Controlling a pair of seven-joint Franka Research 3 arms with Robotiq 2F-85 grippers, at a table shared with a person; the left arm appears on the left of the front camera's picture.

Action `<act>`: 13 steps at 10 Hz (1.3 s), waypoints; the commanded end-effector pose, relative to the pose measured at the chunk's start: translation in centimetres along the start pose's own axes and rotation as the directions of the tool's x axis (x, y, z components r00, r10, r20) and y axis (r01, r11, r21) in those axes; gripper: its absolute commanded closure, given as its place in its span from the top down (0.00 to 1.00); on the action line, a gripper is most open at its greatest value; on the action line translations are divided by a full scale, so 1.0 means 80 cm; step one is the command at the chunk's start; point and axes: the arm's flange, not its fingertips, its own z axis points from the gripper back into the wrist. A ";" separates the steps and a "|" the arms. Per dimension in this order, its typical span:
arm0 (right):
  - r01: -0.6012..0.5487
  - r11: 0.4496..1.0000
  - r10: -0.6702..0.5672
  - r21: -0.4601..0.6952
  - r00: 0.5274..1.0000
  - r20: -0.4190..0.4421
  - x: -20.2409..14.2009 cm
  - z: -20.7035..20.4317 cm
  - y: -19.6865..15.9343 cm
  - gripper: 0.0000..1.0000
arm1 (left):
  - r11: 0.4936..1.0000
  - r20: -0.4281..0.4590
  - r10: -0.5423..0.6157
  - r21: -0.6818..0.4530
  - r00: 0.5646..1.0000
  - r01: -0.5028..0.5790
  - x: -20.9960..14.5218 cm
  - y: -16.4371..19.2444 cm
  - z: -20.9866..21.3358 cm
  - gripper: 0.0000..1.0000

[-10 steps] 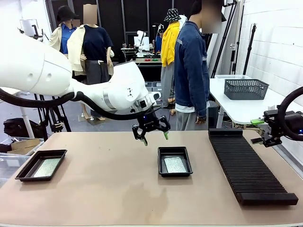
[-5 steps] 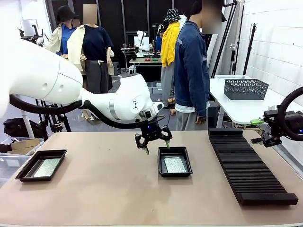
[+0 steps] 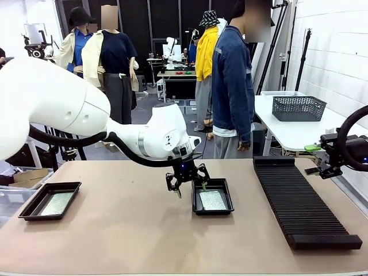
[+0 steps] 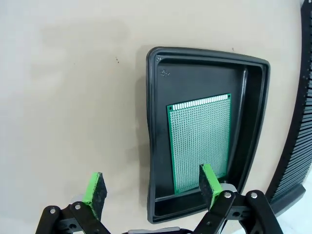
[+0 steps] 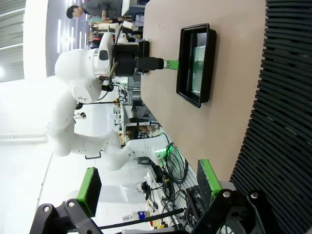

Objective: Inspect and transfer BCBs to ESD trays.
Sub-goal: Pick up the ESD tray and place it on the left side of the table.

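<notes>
Two black ESD trays lie on the table. The middle tray [image 3: 196, 202] holds a green BCB [image 3: 212, 200], and the tray at the left [image 3: 34, 207] holds another BCB [image 3: 56, 203]. My left gripper [image 3: 191, 190] hangs open just above the middle tray's left rim. In the left wrist view the left gripper [image 4: 152, 184] straddles that rim [image 4: 204, 56]: one finger is over the bare table, the other over the board [image 4: 200, 136]. My right gripper [image 3: 313, 159] stands open at the table's far right, holding nothing. From the right wrist, the right gripper [image 5: 148, 183] looks across at the tray [image 5: 187, 63].
A long black ribbed rack [image 3: 299, 201] lies on the right side of the table, close to the middle tray [image 4: 297, 146]. A person in a blue jacket [image 3: 233, 86] stands at the far side. A grey wire basket [image 3: 298, 107] sits on a white side table.
My left gripper has moved almost straight down, to just above the middle tray's left rim. It stays open. The right arm has not moved.
</notes>
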 end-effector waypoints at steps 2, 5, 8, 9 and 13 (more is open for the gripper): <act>0.011 1.000 -0.011 -0.005 1.000 0.005 -0.001 0.000 0.000 1.00 | 0.999 0.046 0.035 0.001 0.998 -0.035 0.009 -0.008 -0.013 1.00; 0.011 1.000 -0.011 -0.005 1.000 0.005 -0.001 0.000 0.000 1.00 | 0.999 0.046 0.049 -0.020 0.998 -0.049 0.014 -0.008 -0.015 1.00; 0.011 1.000 -0.011 -0.005 1.000 0.005 -0.001 0.000 0.000 1.00 | 1.000 0.021 0.012 -0.017 1.000 -0.011 0.010 -0.002 -0.015 1.00; 0.011 1.000 -0.011 -0.005 1.000 0.005 -0.001 0.000 0.000 1.00 | 1.000 0.021 0.012 -0.017 1.000 -0.011 0.010 -0.002 -0.015 1.00; 0.011 1.000 -0.011 -0.005 1.000 0.005 -0.001 0.000 0.000 1.00 | 1.000 0.021 0.012 -0.017 1.000 -0.011 0.010 -0.002 -0.015 1.00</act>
